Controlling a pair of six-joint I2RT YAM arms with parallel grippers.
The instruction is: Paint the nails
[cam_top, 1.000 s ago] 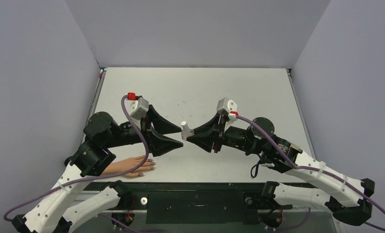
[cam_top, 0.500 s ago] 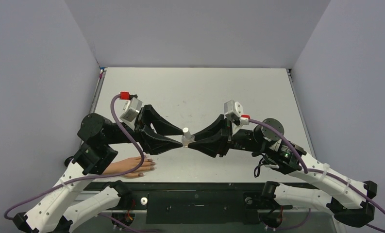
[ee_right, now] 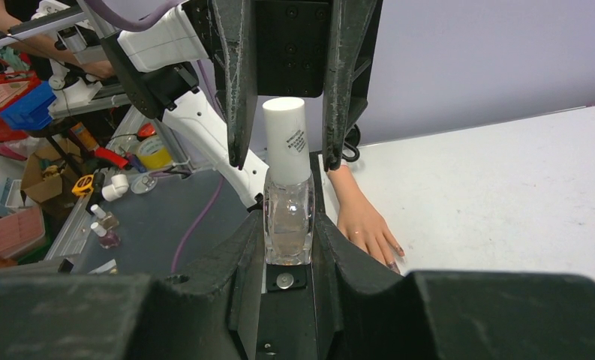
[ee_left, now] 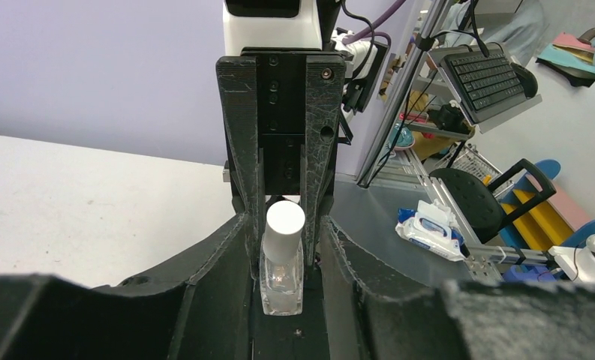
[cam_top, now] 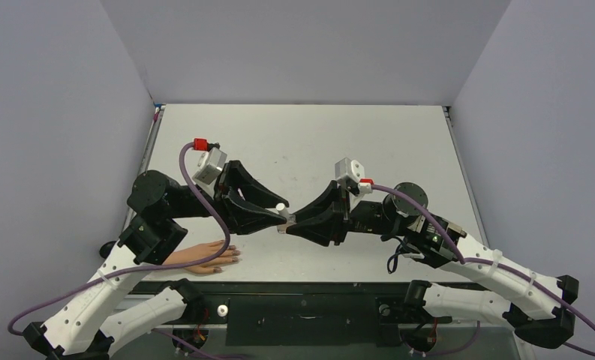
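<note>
Robotics lab: grey booth walls (cam_top: 302, 45), keyboard (ee_left: 489, 75), parts bins (ee_right: 28, 105), tape roll (ee_right: 153, 154).

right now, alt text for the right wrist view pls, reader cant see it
The right pincer grips a small clear bottle by its glass body, white cap on top. The left pincer faces it from the far side, straddling the cap with a gap on each side. Behind, a peach fake hand lies on the white table.
</note>
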